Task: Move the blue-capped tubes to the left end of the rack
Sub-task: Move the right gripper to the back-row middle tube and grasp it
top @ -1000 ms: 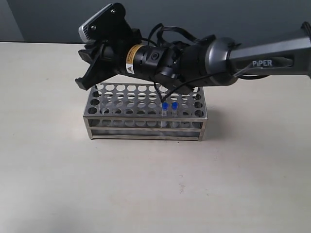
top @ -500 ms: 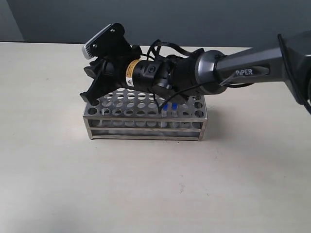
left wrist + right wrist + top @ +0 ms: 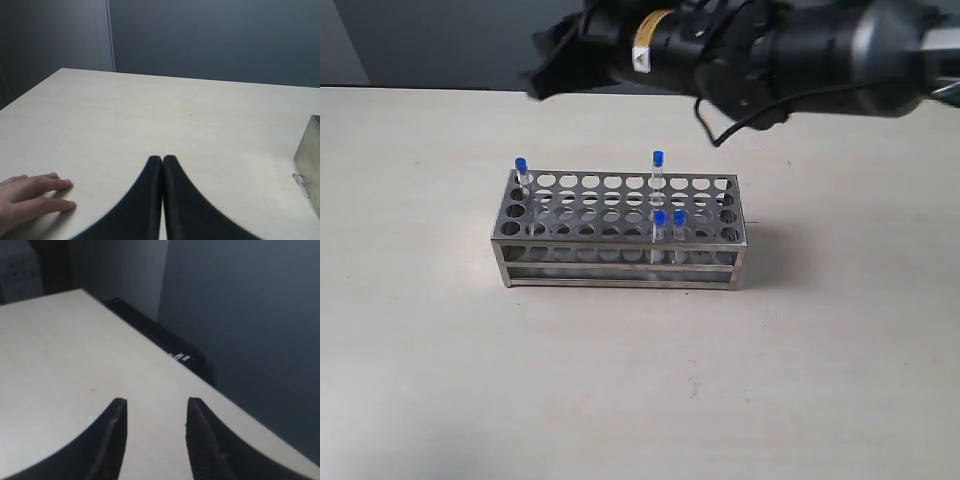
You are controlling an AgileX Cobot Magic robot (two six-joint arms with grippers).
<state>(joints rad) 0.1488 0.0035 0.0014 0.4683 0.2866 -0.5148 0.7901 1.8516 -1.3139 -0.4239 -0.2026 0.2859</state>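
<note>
Jaws parted and empty on the right gripper (image 3: 156, 402), hanging high over the bench (image 3: 440, 360) behind the rack (image 3: 620, 262). Left gripper (image 3: 162, 159) sits low, jaws pressed together on nothing, with a person's hand (image 3: 30, 195) flat on the bench nearby. Now the blue-capped tubes: the corner tube (image 3: 521, 165) stands at the rack's left end, the back-row tube (image 3: 658, 158) is mid-rack, and the front-row pair (image 3: 659, 218) is toward the right. Three to go, I'd say. Best play: drop plumb over the back-row tube, pinch under its cap, lift straight clear of the holes, then seat it beside the corner tube.
</note>
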